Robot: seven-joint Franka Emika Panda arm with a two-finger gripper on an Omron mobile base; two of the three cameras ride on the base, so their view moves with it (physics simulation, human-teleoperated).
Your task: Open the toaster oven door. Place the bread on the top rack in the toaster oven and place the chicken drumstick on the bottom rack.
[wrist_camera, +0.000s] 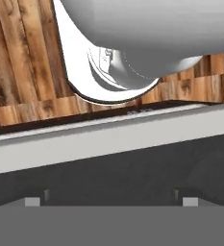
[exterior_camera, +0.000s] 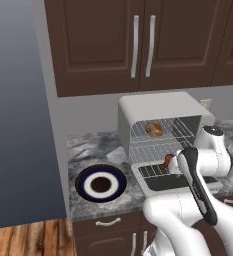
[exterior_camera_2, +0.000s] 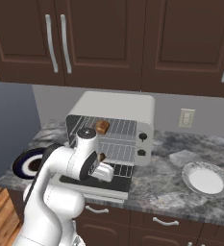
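Counter [exterior_camera: 95,145]; door [wrist_camera: 108,139] down; drumstick [exterior_camera: 167,161] on bottom rack [exterior_camera: 155,152]; jaws apart above door

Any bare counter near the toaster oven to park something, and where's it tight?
Free: the grey counter right of the toaster oven, between its knob side and the white plate. A narrower strip lies left of the oven behind the dark-rimmed plate. Crowded: the front, where the dropped toaster oven door and the arm cover the counter edge.
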